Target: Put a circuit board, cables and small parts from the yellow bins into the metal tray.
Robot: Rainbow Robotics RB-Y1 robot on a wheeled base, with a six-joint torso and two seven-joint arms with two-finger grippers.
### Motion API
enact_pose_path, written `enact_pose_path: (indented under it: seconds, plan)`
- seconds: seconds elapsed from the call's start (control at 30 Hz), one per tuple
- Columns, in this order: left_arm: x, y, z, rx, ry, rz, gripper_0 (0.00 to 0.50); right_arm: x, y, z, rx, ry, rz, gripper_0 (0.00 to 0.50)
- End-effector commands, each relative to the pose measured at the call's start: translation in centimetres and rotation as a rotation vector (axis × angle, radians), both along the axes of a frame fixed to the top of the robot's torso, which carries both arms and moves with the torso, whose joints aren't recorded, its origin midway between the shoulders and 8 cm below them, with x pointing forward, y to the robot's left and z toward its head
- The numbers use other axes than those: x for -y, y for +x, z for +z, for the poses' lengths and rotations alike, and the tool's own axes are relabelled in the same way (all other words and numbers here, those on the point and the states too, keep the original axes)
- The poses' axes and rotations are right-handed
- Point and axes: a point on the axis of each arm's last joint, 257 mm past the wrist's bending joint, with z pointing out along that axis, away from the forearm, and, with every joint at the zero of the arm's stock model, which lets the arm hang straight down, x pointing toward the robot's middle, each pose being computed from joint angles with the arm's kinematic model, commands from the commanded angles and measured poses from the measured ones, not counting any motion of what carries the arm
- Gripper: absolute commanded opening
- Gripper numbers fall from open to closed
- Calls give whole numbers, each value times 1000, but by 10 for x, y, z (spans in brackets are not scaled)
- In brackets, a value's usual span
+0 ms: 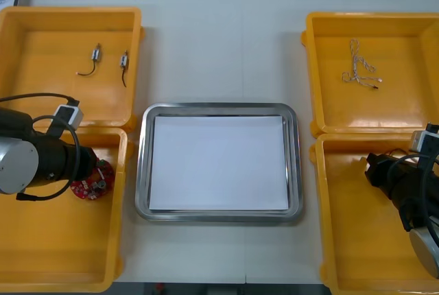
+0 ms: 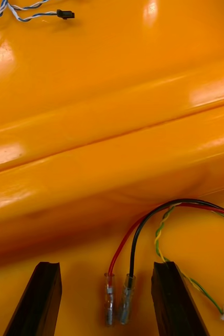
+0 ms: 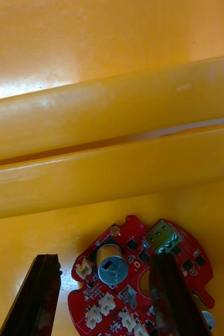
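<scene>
A round red circuit board [image 3: 138,278] lies on the floor of the near left yellow bin [image 1: 62,254]. My left gripper [image 3: 105,261] stands open just above it, one finger [image 3: 169,294] over the board's edge and the other [image 3: 38,296] beside it. In the front view the board [image 1: 92,185] peeks out under the left arm [image 1: 41,161]. My right gripper [image 2: 106,266] is open low in the near right bin [image 1: 357,240], with the metal ends of a red, black and yellow-green cable [image 2: 119,294] between its fingers. The metal tray [image 1: 219,213], white inside, sits between the bins.
The far left bin [image 1: 41,96] holds two small metal parts [image 1: 97,53] [image 1: 124,61] with short black leads. In the far right bin [image 1: 398,110] lies a twisted blue and white cable [image 1: 360,70], whose end [image 2: 17,11] shows beyond the bin walls [image 2: 112,152].
</scene>
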Motion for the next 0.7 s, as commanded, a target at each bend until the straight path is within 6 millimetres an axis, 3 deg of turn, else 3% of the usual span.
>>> enact_pose_path:
  seconds: [0.03,0.07,0.1,0.13,0.17,0.2,0.23,0.33,0.43,0.7]
  plan:
    - [13,11,9,35,38,-74,498,-14,4,3,10,-3,25,500]
    - [12,10,9,33,40,-73,498,-14,4,2,9,-6,25,500]
    - [12,10,8,30,38,-73,497,-14,4,2,8,-9,27,466]
    - [13,10,7,30,36,-73,498,-13,4,3,8,-11,27,369]
    - [12,10,8,30,39,-72,498,-13,4,3,8,-12,28,312]
    - [11,10,7,30,39,-70,498,-13,4,3,8,-12,28,198]
    - [11,9,6,28,40,-71,498,-13,4,3,8,-18,29,136]
    - [12,9,5,26,47,-73,497,-12,4,3,8,-26,32,49]
    - [13,9,4,24,50,-75,498,-10,4,4,7,-36,34,0]
    - [12,8,2,28,58,-73,485,-2,5,7,9,-87,41,0]
